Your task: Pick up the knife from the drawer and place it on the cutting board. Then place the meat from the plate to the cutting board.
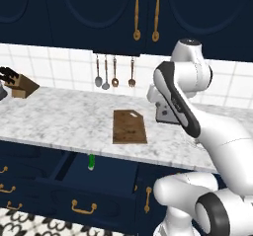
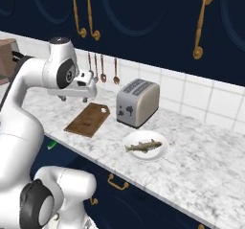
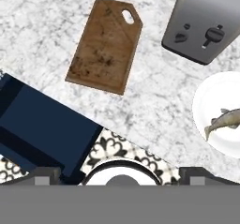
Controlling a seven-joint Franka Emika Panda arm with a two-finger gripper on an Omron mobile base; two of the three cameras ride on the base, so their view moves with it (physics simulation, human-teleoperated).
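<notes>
Hovering high over the table [image 1: 59, 119], I hold the fingers [image 2: 74, 98] spread wide and empty, so the hand camera takes in the board and the open drawer. The knife [image 1: 91, 162] lies in the open drawer [image 1: 94, 178] below the board [image 1: 129, 127], my first target. The meat [image 2: 142, 146] waits on its plate [image 2: 160, 155] beside the toaster [image 2: 138, 102].

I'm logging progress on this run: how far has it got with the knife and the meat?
Done: only the drawer is open. In hand: nothing; the gripper hangs open above the counter. Left: everything else. The knife lies in the drawer, the meat sits on the plate, and the cutting board is bare.
</notes>
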